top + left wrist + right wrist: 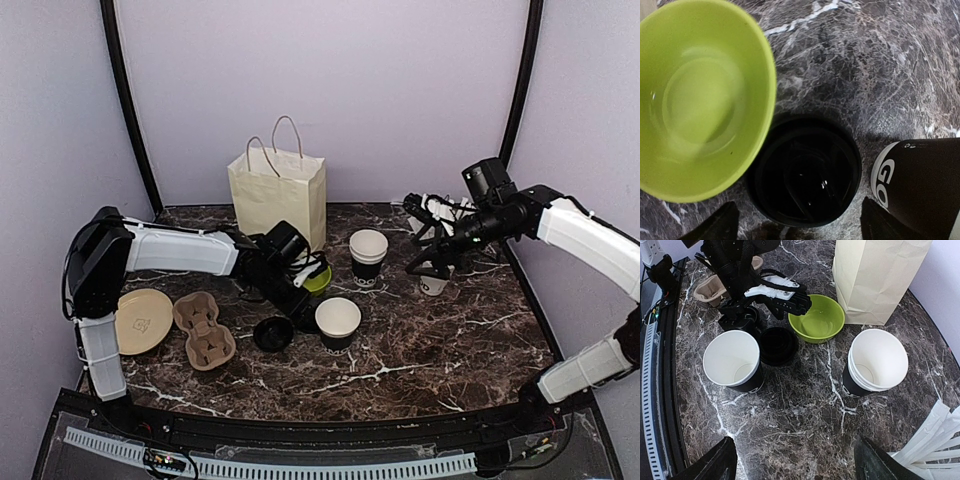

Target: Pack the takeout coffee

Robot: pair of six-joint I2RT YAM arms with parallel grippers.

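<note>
**Three Views, One Shared Patch**

The top external camera looks down from high behind the near edge, taking in the whole desk point(420, 350). The left wrist camera sits close above the lime-green bowl point(700, 95) and black lid point(805, 175). The right wrist camera views both from farther off, facing leftward.

Holds left arm point(185, 250) stretched rightward, left fingers point(717, 227) spread wide, pointing down; right arm point(585, 230) stretched leftward, right fingers point(712, 462) equally parted, empty.

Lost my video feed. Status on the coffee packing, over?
Left gripper open over loose black lid; right gripper open, empty. Both coffee cups upright, unlidded, outside the bag. Green bowl close beside the lid.
</note>
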